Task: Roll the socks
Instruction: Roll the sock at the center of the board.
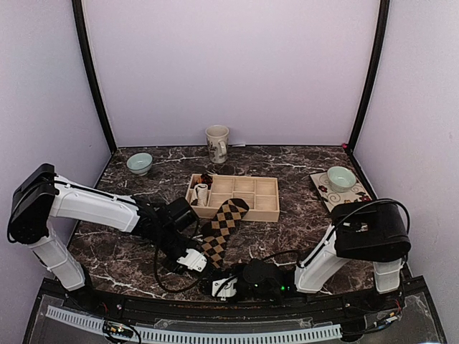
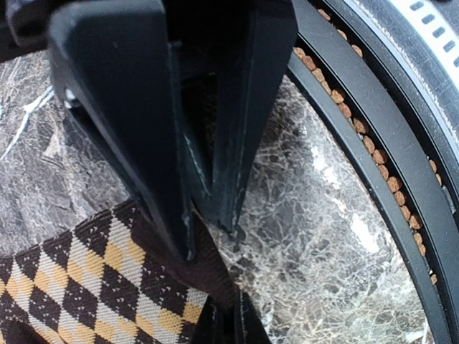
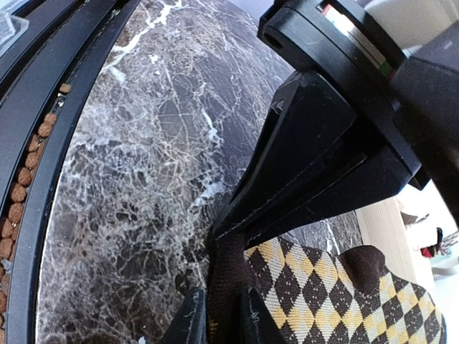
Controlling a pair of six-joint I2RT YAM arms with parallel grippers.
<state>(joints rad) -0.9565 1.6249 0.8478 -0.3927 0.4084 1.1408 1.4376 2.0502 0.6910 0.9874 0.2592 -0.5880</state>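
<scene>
I see no rolling done yet: the argyle sock (image 1: 224,228) lies flat from the tray (image 1: 265,212) toward me, left gripper (image 2: 209,236) pinched shut on its near end, right gripper (image 3: 219,233) narrow there too, its hold unclear.

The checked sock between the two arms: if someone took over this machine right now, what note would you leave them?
Left pincer: shut on the near dark end of the argyle sock.
Right pincer: jaws nearly together on the same end, seemingly pinching it.
Sock: flat, stretched on the table from the pincers to the wooden tray, reaching its front edge.
Done: near end gripped.
Left: all the rolling. No other flat sock in view.
</scene>
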